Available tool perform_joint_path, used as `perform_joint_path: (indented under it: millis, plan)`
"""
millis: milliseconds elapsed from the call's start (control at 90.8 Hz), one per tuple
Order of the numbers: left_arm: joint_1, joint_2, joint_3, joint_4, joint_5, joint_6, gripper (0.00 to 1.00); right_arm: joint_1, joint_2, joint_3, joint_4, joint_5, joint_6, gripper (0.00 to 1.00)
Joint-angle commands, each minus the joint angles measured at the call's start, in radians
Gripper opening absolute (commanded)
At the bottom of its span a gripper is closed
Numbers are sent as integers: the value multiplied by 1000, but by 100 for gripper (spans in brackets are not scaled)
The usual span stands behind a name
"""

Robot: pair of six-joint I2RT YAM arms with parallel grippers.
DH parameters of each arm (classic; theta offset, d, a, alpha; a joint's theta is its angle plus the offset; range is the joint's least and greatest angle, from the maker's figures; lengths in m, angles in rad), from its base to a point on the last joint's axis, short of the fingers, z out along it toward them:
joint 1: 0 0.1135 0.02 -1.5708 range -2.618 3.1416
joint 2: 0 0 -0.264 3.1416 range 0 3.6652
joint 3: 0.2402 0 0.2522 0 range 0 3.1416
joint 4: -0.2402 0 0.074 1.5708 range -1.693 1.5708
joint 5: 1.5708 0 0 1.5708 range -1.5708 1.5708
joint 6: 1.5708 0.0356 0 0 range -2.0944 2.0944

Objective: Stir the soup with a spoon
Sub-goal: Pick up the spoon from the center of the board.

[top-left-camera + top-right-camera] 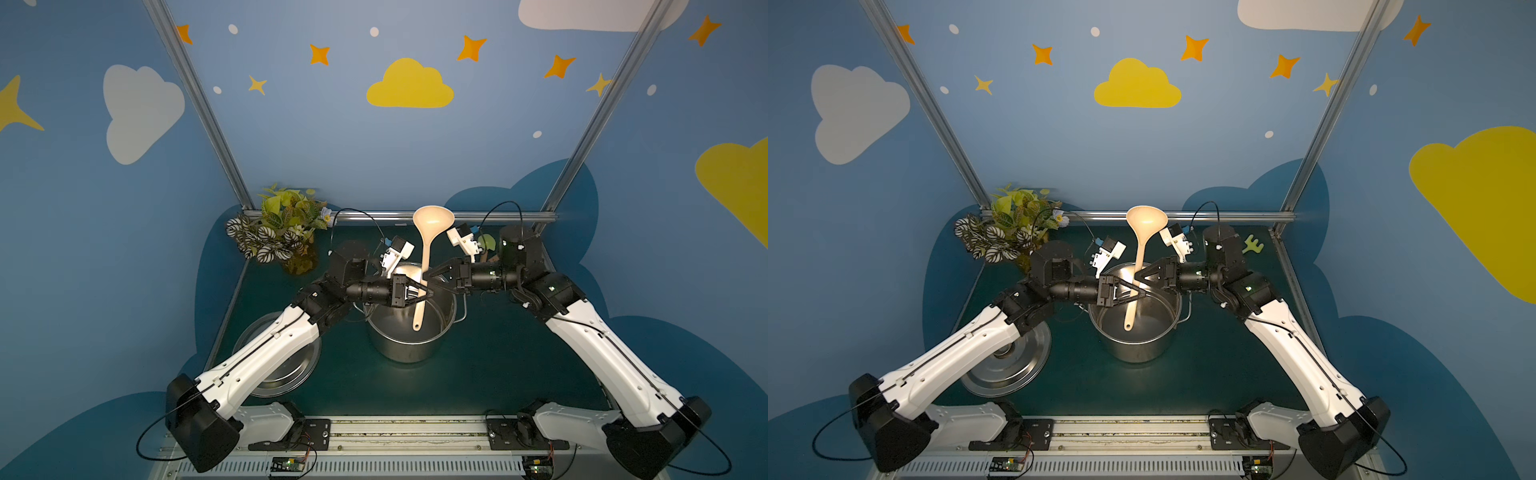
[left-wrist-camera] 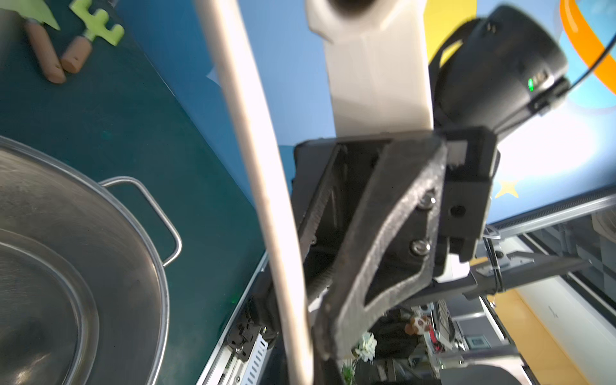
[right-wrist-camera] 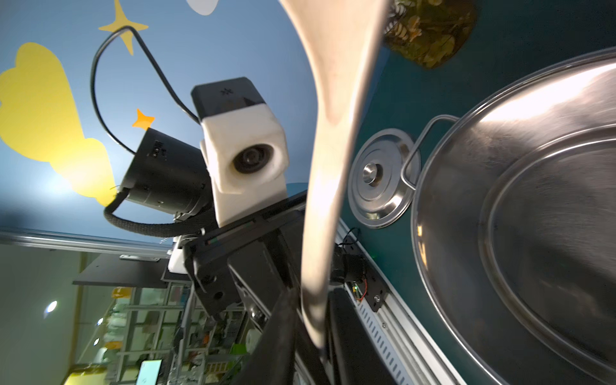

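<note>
The left gripper (image 1: 424, 291) is clamped on the spoon (image 1: 426, 249), low on its slim handle. The spoon stands tilted with its bowl uppermost. Its handle end hangs past the left gripper's hold, inside the steel pot (image 1: 399, 349) underneath; contact with the bottom is unclear. Just beside that hold, nearer the bowl, the right gripper (image 1: 432, 276) has its jaws either side of the same handle. Whether they press it cannot be told.
</note>
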Motion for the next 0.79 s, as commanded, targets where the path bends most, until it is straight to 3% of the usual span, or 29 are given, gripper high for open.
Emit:
perform_joint_path:
  millis: [0, 110, 253, 551, 782]
  plan:
    - [6, -48, -30, 84, -102, -78, 2, -14, -101, -67, -34, 171, 26, 38]
    - [6, -83, -72, 78, -216, -135, 3, -3, -195, -233, 179, 269, 178, 50]
    - [4, -119, -137, 111, -345, -240, 3, 56, -248, -374, 368, 344, 275, 55]
    - [-1, -130, -224, 239, -458, -352, 2, 238, -138, -379, 521, 439, 285, 56]
    - [3, -143, -281, 344, -501, -406, 2, 289, -66, -349, 544, 470, 298, 52]
